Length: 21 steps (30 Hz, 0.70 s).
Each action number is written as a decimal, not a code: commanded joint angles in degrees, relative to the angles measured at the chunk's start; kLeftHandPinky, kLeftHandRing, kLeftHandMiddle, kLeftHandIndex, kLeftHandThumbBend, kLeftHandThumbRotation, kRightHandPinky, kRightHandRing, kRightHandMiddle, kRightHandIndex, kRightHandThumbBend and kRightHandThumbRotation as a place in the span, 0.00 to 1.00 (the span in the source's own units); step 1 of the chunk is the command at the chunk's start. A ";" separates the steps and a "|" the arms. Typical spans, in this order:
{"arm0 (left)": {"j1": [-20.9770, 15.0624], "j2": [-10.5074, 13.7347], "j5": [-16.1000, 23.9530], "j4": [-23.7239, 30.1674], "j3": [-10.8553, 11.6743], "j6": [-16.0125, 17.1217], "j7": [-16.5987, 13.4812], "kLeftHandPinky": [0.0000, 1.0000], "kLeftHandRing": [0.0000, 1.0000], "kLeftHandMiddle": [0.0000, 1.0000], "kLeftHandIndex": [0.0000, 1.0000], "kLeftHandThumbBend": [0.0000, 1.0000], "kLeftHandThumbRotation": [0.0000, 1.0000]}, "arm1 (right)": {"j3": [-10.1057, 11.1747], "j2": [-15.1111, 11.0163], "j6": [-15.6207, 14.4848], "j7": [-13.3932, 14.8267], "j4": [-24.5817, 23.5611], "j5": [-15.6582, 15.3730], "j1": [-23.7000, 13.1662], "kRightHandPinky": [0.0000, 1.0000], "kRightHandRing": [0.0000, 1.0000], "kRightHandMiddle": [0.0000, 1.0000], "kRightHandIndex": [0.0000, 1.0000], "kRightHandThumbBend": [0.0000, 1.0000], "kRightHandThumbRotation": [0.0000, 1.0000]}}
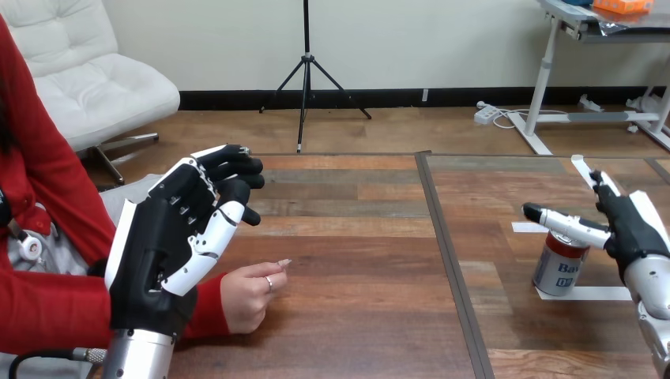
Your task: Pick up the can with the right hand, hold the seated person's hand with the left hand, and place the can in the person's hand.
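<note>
At frame right, cylindrical metal can (558,270) stands on wood-grain surface (355,237); right hand (629,229) open, thumb across its top. Lower left, left hand (168,241) loosely open above the person's hand (247,298).

The wall (411,39) at the back is plain and pale. A dark strip (237,99) runs along its bottom. The floor (411,130) is made of brown wood boards. A big, soft white chair (95,79) stands at the left. A thin black tripod (306,79) stands in the middle, near the wall. At the right is a desk (543,87) with white legs, and something orange (624,6) lies on top. A white power strip (483,115) lies on the floor beside it. In front is a wooden table (348,237) with a dark line (446,260) down its top.
</note>
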<state>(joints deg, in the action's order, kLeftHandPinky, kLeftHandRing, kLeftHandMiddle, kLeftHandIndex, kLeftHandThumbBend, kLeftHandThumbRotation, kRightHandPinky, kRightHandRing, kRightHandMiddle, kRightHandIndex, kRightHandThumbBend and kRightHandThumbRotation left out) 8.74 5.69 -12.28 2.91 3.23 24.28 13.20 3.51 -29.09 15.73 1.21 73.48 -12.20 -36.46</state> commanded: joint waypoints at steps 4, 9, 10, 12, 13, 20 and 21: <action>-2.58 0.18 0.22 2.25 0.37 -0.51 -0.23 0.45 0.66 0.67 0.66 0.34 0.33 | -1.10 0.31 -0.59 -0.40 0.30 -0.34 -2.84 0.89 0.98 1.00 1.00 1.00 0.46; -2.52 0.21 0.13 2.47 0.43 -0.70 -0.23 0.45 0.65 0.66 0.66 0.34 0.32 | -1.64 0.45 -1.00 -0.13 0.74 -0.65 -2.54 0.87 0.96 0.99 0.99 1.00 0.45; -2.52 0.21 0.18 2.49 0.47 -0.72 -0.27 0.45 0.65 0.66 0.66 0.34 0.32 | -1.75 0.47 -1.09 -0.13 0.88 -0.72 -2.43 0.86 0.96 0.99 0.99 1.00 0.45; -2.54 0.23 0.24 2.50 0.52 -0.73 -0.31 0.45 0.65 0.66 0.66 0.35 0.32 | -1.86 0.49 -1.21 -0.17 1.00 -0.77 -2.33 0.85 0.95 0.99 0.98 1.00 0.45; -2.55 0.24 0.24 2.50 0.55 -0.75 -0.31 0.45 0.65 0.66 0.66 0.35 0.32 | -1.90 0.50 -1.24 -0.17 1.03 -0.77 -2.32 0.85 0.95 0.98 0.98 1.00 0.45; -2.56 0.34 0.36 2.47 0.70 -0.76 -0.42 0.45 0.64 0.65 0.65 0.35 0.32 | -3.13 0.58 -1.88 1.12 1.46 -2.39 -1.86 0.81 0.91 0.95 0.95 1.00 0.46; -2.53 0.32 0.33 2.59 0.70 -0.91 -0.47 0.45 0.64 0.65 0.65 0.35 0.32 | -3.26 0.58 -2.01 1.21 1.49 -2.52 -1.87 0.81 0.91 0.94 0.94 1.00 0.46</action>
<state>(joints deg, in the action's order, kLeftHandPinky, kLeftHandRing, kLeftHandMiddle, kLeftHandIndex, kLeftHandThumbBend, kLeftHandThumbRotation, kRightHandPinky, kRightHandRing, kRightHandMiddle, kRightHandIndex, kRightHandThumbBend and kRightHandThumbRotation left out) 8.75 5.73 -12.27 2.92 3.28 23.51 13.10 1.20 -29.02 13.87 1.04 75.06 -13.93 -36.41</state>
